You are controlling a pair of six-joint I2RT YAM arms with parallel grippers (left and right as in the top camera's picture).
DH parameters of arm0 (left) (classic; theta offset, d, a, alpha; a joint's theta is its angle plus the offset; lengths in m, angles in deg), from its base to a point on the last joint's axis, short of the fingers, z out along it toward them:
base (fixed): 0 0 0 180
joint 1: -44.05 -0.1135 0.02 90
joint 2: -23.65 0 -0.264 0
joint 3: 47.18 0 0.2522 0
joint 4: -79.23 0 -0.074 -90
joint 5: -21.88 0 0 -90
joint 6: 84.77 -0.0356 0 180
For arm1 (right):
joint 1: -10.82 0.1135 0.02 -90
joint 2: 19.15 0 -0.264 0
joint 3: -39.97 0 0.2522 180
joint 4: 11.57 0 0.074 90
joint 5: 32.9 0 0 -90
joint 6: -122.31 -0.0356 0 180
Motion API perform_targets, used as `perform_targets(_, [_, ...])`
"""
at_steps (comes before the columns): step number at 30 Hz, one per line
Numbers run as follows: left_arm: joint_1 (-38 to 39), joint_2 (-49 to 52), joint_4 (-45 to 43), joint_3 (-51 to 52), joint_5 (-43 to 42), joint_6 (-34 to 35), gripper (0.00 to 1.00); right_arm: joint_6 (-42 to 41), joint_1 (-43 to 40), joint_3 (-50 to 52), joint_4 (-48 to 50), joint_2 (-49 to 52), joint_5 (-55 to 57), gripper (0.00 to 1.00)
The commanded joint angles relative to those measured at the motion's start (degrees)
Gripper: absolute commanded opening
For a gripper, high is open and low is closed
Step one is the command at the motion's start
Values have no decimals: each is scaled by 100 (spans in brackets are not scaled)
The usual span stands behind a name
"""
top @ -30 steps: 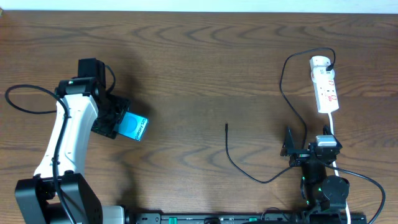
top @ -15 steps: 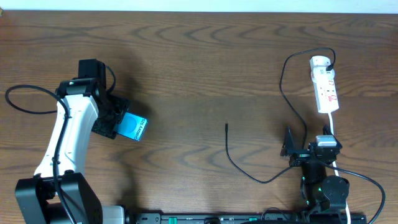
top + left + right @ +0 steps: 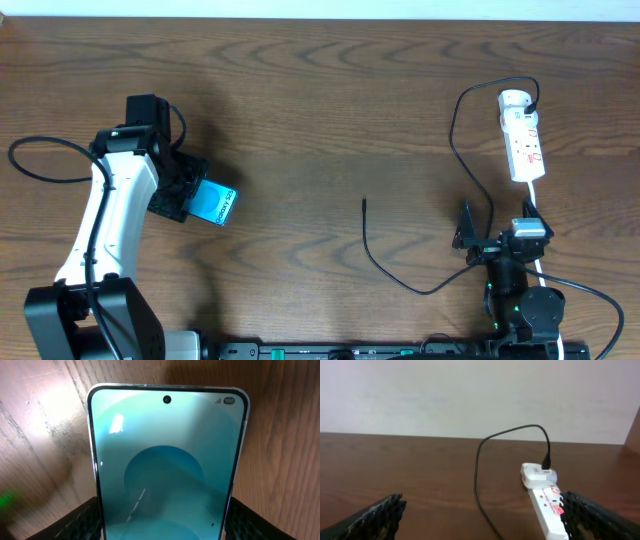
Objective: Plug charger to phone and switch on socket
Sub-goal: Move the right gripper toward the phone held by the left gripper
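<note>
Since the earlier frames only the right arm had shifted, very slightly, on the right side of the overhead view; the left arm and everything on the dark brown wooden counter (image 3: 320, 100) lay as before.

The left end effector (image 3: 188, 196) was closed on the small rectangular smartphone with a bright blue screen (image 3: 213, 203). Its black textured fingers (image 3: 82, 521) pressed both long edges, with the screen facing up, at the left of the counter.

The right end effector (image 3: 468, 236) stood spread wide and held nothing. The long thin black charger cable (image 3: 372, 255) ran just beside it. The cable's free tip lay near the counter's middle, well apart from the smartphone. Its other end looped up to a plug in the rounded end of the elongated white power strip with red switch markings (image 3: 522, 135), at the far right.
</note>
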Motion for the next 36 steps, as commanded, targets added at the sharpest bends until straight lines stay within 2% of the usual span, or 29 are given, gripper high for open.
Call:
perform_targets(1, [-22, 35, -63, 7, 57, -74, 7, -107, -31, -369, -356, 109, -101, 99])
perform_targets(5, [-22, 35, -142, 7, 31, -72, 7, -151, -31, -1119, -970, 839, -138, 99])
perform_targets(9, [-22, 35, -164, 7, 31, -72, 7, -188, -35, -2496, -1283, 2651, -763, 99])
perform_targets(12, [-22, 35, -160, 7, 28, -74, 7, -188, -35, -3742, -1871, 4164, -1292, 99])
perform_targets(13, [-22, 35, -160, 7, 28, -74, 7, -188, -35, -4638, -2441, 5169, -1740, 99])
perform_targets(16, [-22, 35, -160, 7, 28, -72, 7, -184, -33, -6024, -3324, 6738, -2804, 99])
perform_targets(18, [-22, 35, -160, 7, 28, -72, 7, -299, -28, -6817, -3589, 7750, -4076, 99])
perform_targets(21, [-22, 35, -162, 7, 28, -72, 7, -592, -28, -7449, -3477, 8832, -5801, 99])
perform_targets(23, [-22, 35, -162, 7, 28, -70, 7, -1152, 0, -7571, -2752, 9499, -6393, 99])
perform_targets(26, [-22, 35, -162, 7, 28, -50, 7, -2658, 81, -7569, -1718, 10251, -6599, 99])
perform_targets(28, [-22, 35, -162, 7, 28, 15, 7, -3161, 166, -7569, -1307, 10706, -6599, 99])
perform_targets(30, [-22, 35, -164, 7, 28, 168, 7, -3425, 306, -7569, -1123, 11101, -6642, 99])
perform_targets(36, [2, 35, -162, 7, 31, 833, 7, -3416, 894, -7569, -1056, 11680, -6684, 99])
